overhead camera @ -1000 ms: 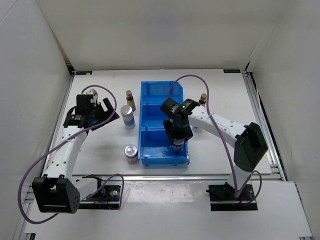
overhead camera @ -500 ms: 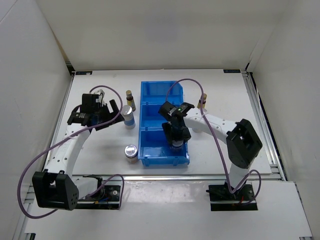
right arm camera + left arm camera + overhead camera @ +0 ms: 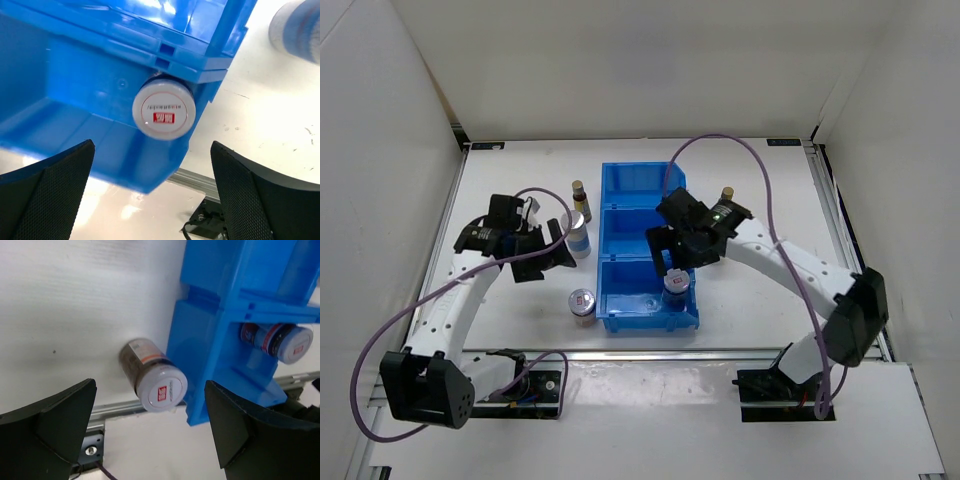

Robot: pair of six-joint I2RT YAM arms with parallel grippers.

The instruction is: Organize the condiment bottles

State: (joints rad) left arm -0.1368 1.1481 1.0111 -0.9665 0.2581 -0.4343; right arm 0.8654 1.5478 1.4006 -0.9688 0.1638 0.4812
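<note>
Squat jar (image 3: pixel 163 109) in bin's (image 3: pixel 75 100) near compartment, below spread right hand (image 3: pixel 152 145)

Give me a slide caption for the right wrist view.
Right gripper, jaws open, over a squat jar standing in the blue bin.

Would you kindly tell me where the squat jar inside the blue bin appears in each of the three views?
Top external: the squat jar stands in the blue bin's nearest compartment, right side.
Left wrist: upper right, inside the bin.
Right wrist: centre of the picture, lid facing the camera.
Shared landmark: the blue bin, around the jar in all three.
</note>
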